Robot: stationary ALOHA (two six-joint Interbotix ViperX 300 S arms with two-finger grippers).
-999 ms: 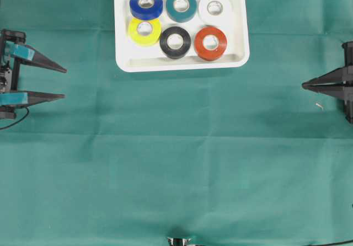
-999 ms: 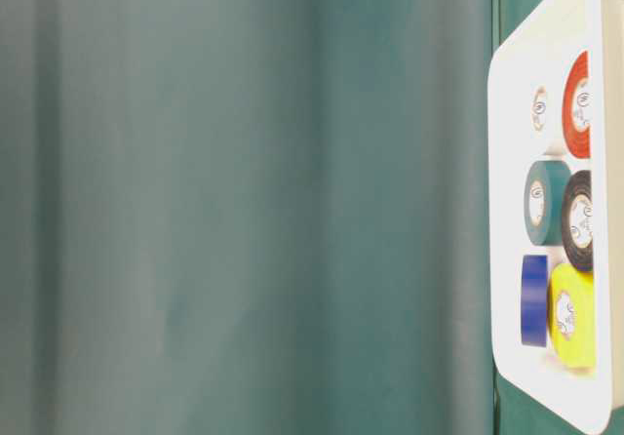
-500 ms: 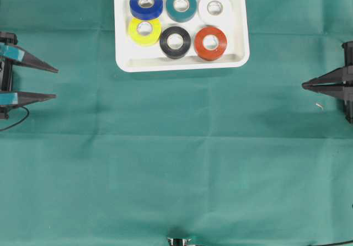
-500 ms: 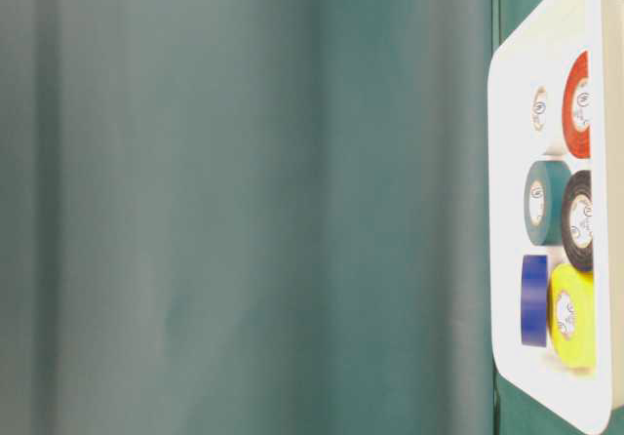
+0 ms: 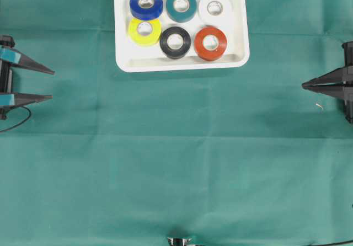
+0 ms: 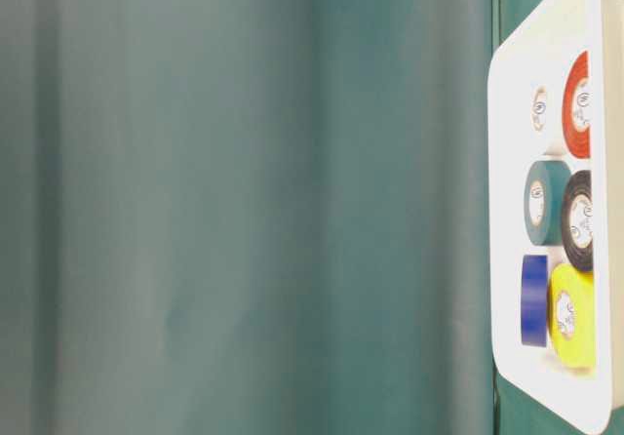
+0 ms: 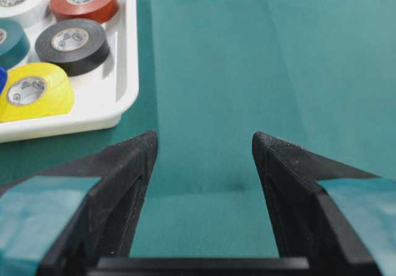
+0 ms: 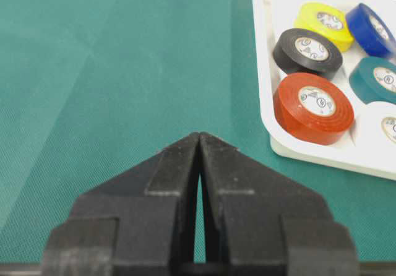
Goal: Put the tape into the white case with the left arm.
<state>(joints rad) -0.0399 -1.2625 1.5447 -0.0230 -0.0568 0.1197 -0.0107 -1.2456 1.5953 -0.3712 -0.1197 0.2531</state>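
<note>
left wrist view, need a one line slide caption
Open left hand empty above green cloth, tape rolls sitting in the white case.

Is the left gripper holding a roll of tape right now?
No, the left gripper stands open with only green cloth between its fingers; all six rolls lie in the white case.

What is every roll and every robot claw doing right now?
left gripper: open, empty
right gripper: shut, empty
white case: holds six rolls
blue tape: leaning on yellow
yellow tape: flat
teal tape: flat
white tape: flat
black tape: flat
red tape: flat
</note>
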